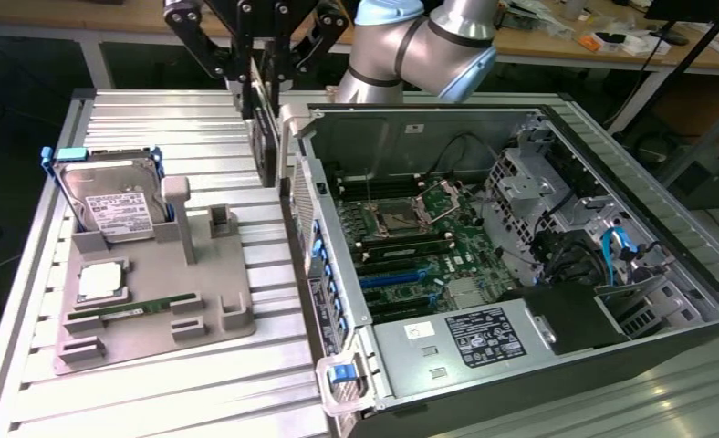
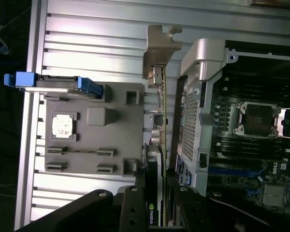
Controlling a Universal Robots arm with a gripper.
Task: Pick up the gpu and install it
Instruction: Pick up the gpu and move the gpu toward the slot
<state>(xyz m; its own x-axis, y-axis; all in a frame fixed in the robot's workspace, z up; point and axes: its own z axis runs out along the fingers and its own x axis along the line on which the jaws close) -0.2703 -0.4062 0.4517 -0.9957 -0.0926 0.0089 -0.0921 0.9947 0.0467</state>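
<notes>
Slatted table, exterior view, working from its left to its right.

Far out on that view's left of the fingers, and lower: hard drive in a blue frame, standing upright in the back of a grey holder; a square chip lies flat in the holder in front of it; a green memory stick lies in a slot nearer the camera.

Gripper at the top of the view, above the gap between holder and case; we see its fingers closed on the gpu, pinching the card's upper edge from both sides. The gpu runs toward the back from the fingers, long axis about level, edge toward the camera; its lower edge sits just beside the case's outer wall; whether it touches the table we cannot tell.

On that view's right of the fingers: open case lying on its side, motherboard exposed, empty socket near its middle, power supply at the near end.

Wrist view: gripper clamped on the gpu, one finger to each side of the thin board; silvery bracket at the far end from the fingers; holder, chip and hard drive off one side of the card, case and socket off the other.
</notes>
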